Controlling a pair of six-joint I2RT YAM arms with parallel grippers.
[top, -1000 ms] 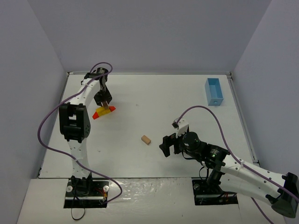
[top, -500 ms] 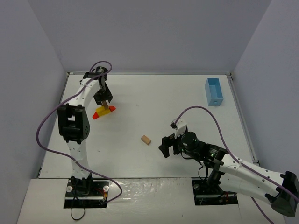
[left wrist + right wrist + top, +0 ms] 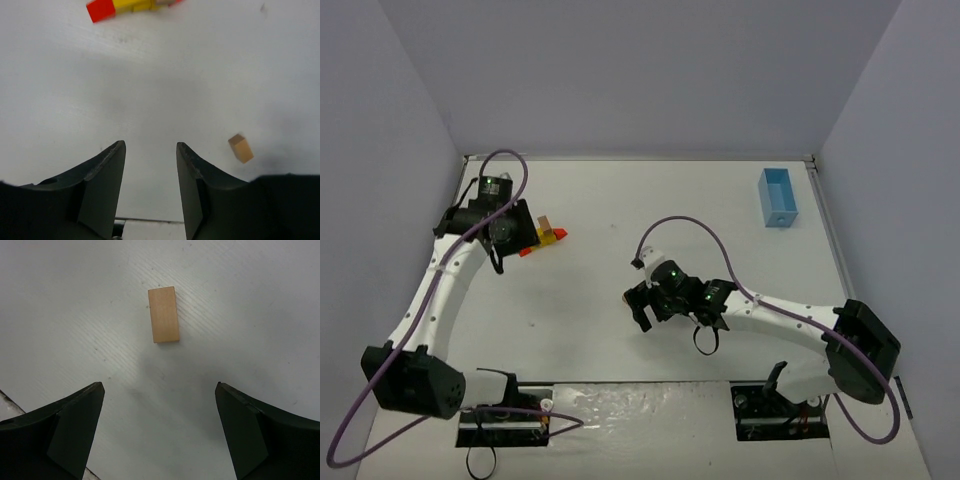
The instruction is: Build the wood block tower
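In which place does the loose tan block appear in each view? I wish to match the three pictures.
Top external: not visible; the right gripper seems to hide it, near the picture's middle.
Left wrist: the tan block lies at lower right.
Right wrist: upper middle, ahead of the open fingers.
Shared landmark: the wood block tower, left in the top view, at the top edge in the left wrist view.

Low red, yellow and tan block tower (image 3: pixel 546 238), far left, loose tan cuboid (image 3: pixel 163 315) lying flat mid-table
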